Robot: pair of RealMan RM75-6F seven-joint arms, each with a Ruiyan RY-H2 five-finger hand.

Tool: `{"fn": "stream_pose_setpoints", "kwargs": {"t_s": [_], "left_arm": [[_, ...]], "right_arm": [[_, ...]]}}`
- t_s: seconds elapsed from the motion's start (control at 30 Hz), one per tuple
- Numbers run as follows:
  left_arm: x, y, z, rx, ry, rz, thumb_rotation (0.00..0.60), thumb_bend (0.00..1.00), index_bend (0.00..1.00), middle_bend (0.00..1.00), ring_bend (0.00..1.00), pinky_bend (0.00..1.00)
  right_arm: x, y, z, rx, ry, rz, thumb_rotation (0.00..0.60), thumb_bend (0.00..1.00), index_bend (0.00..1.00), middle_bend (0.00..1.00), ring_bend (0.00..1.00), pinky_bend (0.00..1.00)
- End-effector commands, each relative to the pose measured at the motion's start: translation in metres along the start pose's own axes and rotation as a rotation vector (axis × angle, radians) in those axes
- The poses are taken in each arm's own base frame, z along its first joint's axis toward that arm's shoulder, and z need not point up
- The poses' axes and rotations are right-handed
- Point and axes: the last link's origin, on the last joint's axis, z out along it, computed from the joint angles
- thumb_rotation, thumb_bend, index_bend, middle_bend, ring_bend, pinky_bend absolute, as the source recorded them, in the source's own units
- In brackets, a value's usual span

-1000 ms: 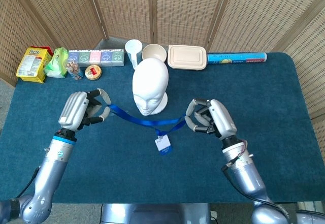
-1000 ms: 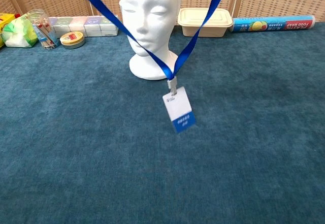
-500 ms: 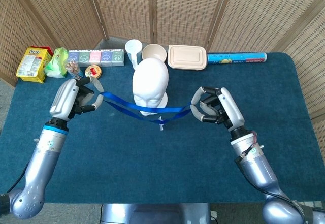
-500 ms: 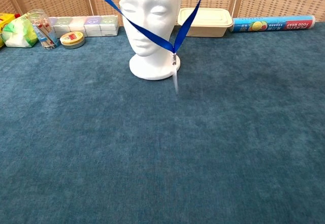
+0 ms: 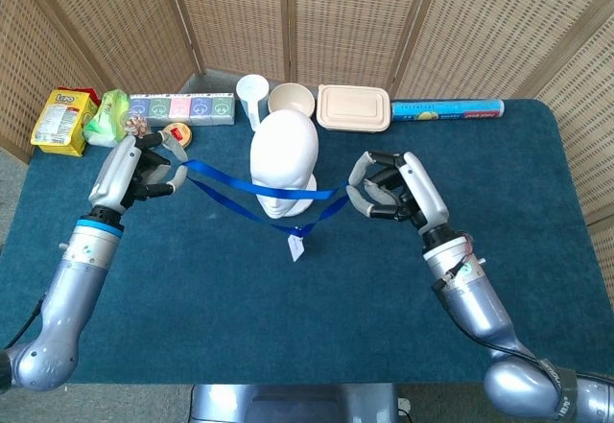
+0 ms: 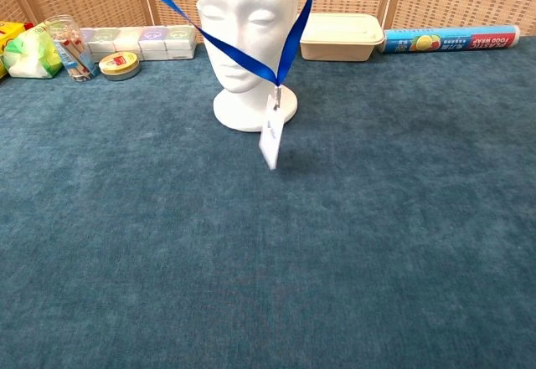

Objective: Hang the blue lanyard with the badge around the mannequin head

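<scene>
Fingers [image 5: 161, 189] gripping one lanyard [image 5: 225, 185], one badge [image 6: 270, 133]

The mannequin head [image 5: 284, 164] stands upright near the middle of the table [image 5: 499, 250], between the left hand [image 5: 129, 176] and the right hand [image 5: 393, 191]. The lanyard [image 5: 225, 198] runs from hand to hand across the face, with the badge [image 6: 270, 141] hanging in front of the base, above the table. Behind the head stand a cup [image 5: 252, 98], a bowl [image 5: 292, 99], a lidded container [image 5: 354, 107] and a food wrap box [image 5: 447, 110] at the right; a row of small boxes [image 5: 182, 108], a round tin [image 5: 176, 135] and snack packets [image 5: 65, 120] lie behind at the left.
</scene>
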Motion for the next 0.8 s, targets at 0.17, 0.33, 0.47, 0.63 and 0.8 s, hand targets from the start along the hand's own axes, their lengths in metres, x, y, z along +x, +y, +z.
{"fn": "stream_pose_setpoints", "kwargs": {"t_s": [0.17, 0.33, 0.47, 0.63, 0.8], "left_arm": [[0.006, -0.002, 0.006, 0.005, 0.015, 0.011, 0.600, 0.46, 0.64, 1.00, 1.00, 1.00], [0.003, -0.001, 0.020, 0.015, 0.025, 0.018, 0.600, 0.46, 0.64, 1.00, 1.00, 1.00], [-0.003, 0.002, 0.030, 0.017, 0.027, 0.021, 0.600, 0.46, 0.64, 1.00, 1.00, 1.00], [-0.009, 0.006, 0.043, 0.020, 0.035, 0.037, 0.600, 0.46, 0.64, 1.00, 1.00, 1.00], [-0.014, 0.011, 0.055, 0.022, 0.045, 0.046, 0.600, 0.46, 0.64, 1.00, 1.00, 1.00]], "right_arm": [[-0.005, 0.003, 0.013, -0.010, -0.013, 0.009, 0.600, 0.52, 0.68, 1.00, 1.00, 1.00], [-0.010, 0.006, 0.026, -0.017, -0.013, 0.009, 0.600, 0.52, 0.68, 1.00, 1.00, 1.00], [-0.011, 0.008, 0.036, -0.021, -0.005, 0.000, 0.600, 0.52, 0.68, 1.00, 1.00, 1.00], [-0.009, 0.011, 0.048, -0.027, 0.013, -0.009, 0.600, 0.52, 0.68, 1.00, 1.00, 1.00], [-0.007, 0.012, 0.059, -0.028, 0.030, -0.019, 0.600, 0.52, 0.68, 1.00, 1.00, 1.00]]}}
